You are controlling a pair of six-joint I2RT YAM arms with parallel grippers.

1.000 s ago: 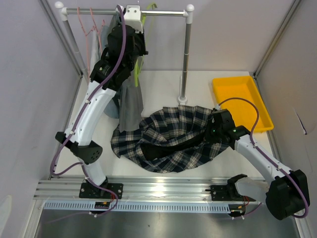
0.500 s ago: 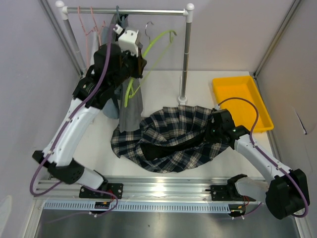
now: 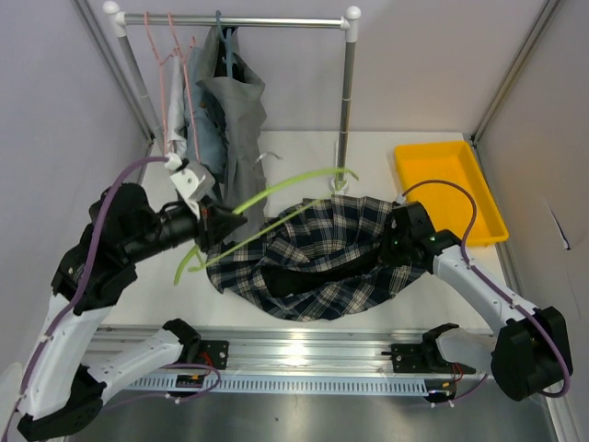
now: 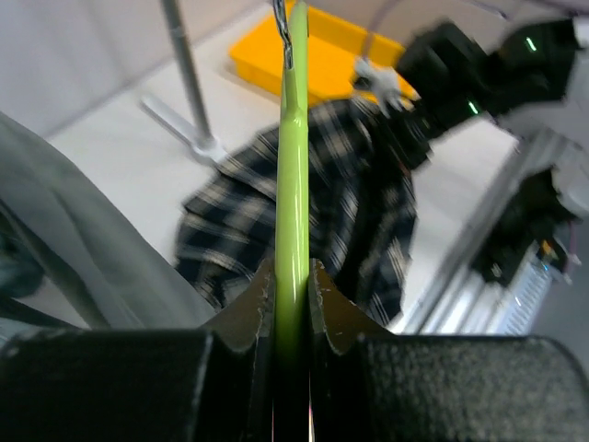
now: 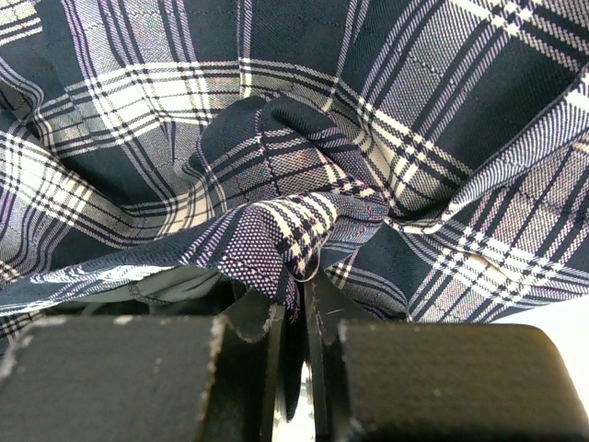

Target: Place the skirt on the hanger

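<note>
A dark plaid skirt (image 3: 317, 258) lies spread on the white table in the middle. My left gripper (image 3: 213, 226) is shut on a lime green hanger (image 3: 276, 189) and holds it in the air above the skirt's left part; the hanger's bar runs between the jaws in the left wrist view (image 4: 293, 184). My right gripper (image 3: 398, 241) is shut on a fold of the skirt's right edge, and the plaid cloth (image 5: 304, 212) fills the right wrist view.
A clothes rail (image 3: 276, 20) stands at the back with grey garments (image 3: 230, 120) and pink hangers (image 3: 170, 64) on it; its right post (image 3: 345, 110) rises just behind the skirt. A yellow tray (image 3: 451, 184) sits at the right.
My left arm has swung down and toward the near left, carrying the green hanger off the rail to above the skirt. The right arm has stayed put.
</note>
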